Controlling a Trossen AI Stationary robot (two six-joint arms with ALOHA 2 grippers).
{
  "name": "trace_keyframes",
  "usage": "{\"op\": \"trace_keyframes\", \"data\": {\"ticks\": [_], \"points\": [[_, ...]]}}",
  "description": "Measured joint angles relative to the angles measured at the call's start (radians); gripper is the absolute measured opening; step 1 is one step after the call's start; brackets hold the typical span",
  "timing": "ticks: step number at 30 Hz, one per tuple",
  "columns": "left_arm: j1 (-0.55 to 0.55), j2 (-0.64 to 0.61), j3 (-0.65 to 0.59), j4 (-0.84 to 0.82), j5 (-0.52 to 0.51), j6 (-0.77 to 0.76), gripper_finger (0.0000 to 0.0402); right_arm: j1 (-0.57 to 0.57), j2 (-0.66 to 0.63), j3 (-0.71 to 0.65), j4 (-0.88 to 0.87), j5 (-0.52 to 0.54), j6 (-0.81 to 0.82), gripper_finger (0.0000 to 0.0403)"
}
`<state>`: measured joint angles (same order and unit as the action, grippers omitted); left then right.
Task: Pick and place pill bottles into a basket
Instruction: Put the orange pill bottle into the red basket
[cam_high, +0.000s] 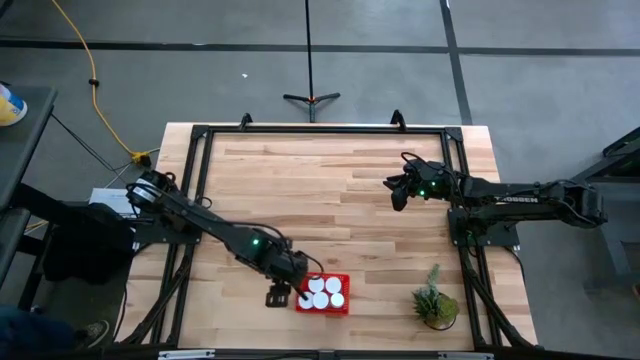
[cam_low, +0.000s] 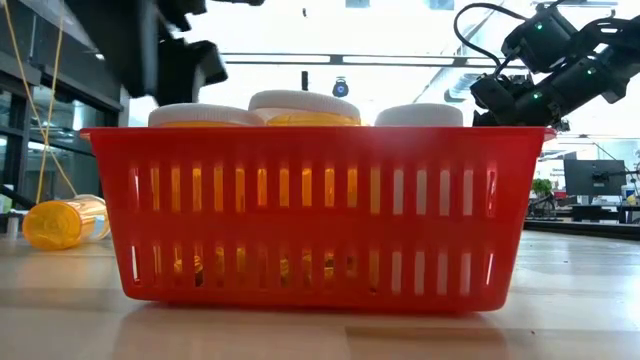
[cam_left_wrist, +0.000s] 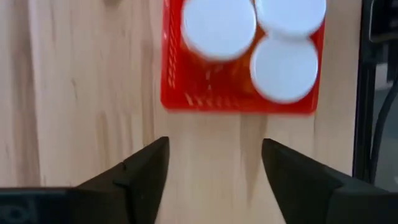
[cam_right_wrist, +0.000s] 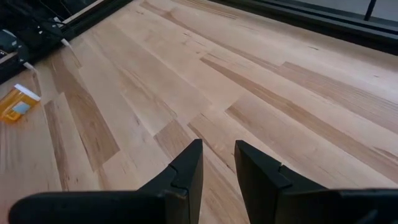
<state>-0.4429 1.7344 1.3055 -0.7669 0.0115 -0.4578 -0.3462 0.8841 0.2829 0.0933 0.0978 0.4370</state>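
The red mesh basket (cam_high: 323, 294) stands near the table's near edge and holds several pill bottles with white caps (cam_left_wrist: 217, 25), upright; three caps show above its rim in the low view (cam_low: 305, 103). One amber bottle lies on its side on the table (cam_low: 62, 222), far to the left, and also shows in the right wrist view (cam_right_wrist: 15, 102). My left gripper (cam_high: 278, 295) is open and empty just left of the basket (cam_left_wrist: 239, 99); its fingers (cam_left_wrist: 146, 180) hover over bare wood. My right gripper (cam_high: 400, 195) waits at the far right, empty, its fingers a narrow gap apart (cam_right_wrist: 217, 165).
A green potted plant (cam_high: 436, 302) stands at the near right corner. A black metal frame (cam_high: 320, 130) runs around the table top. Bare wood lies between the two arms, across the table's middle.
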Motion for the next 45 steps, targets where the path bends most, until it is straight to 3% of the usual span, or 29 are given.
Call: {"op": "trace_keyframes", "data": {"ticks": [5,18,26,32,36,41,45], "points": [[0.008,0.0,0.008,0.057,-0.037,0.012,0.0227,0.0,0.0,0.0,0.0,0.0,0.0,0.0084],[0.011,0.026,0.008,0.133,-0.02,0.032,0.0022,0.0,0.0,0.0,-0.008,0.0,-0.002,0.0084],[0.011,0.054,0.008,0.138,-0.052,0.01,0.0058,0.0,0.0,0.0,-0.008,0.0,-0.018,0.0084],[0.011,0.076,0.007,0.153,-0.042,0.009,0.0022,0.0,0.0,0.0,-0.011,0.001,-0.018,0.0084],[0.011,0.084,0.007,0.172,-0.036,0.01,0.0023,0.0,0.0,0.0,-0.017,0.001,-0.019,0.0084],[0.011,0.094,0.007,0.188,-0.036,0.016,0.0061,0.0,0.0,0.0,-0.027,0.001,-0.019,0.0084],[0.016,0.102,0.007,0.189,-0.031,0.018,0.0044,0.0,0.0,0.0,-0.03,0.001,-0.019,0.0084]]}}
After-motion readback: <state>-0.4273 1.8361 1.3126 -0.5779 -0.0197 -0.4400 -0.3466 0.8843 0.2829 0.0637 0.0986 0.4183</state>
